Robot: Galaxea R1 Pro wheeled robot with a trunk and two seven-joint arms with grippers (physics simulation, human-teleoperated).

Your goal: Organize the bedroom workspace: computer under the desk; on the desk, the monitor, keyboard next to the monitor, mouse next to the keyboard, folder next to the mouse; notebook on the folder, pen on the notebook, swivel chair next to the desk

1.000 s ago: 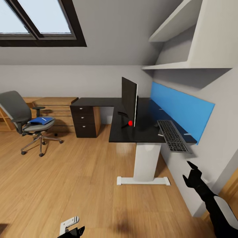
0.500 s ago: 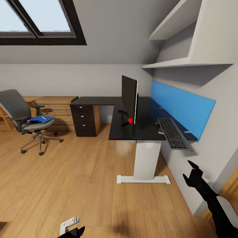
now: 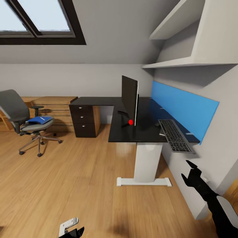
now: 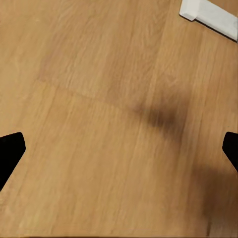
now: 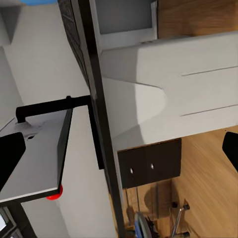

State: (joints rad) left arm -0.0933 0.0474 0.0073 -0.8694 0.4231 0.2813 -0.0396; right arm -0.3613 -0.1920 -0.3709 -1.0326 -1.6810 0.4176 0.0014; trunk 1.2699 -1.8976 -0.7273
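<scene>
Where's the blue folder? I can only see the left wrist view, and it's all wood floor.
Observer: The folder lies on the chair's seat, away from the desk.
Operator: Is the keyboard on the desk?
Observer: Yes, the keyboard lies there, between the monitor and the blue wall panel.
Operator: Is my right end effector holding anything?
Observer: No, the right end effector is open and empty, low by the desk's near end.
</scene>
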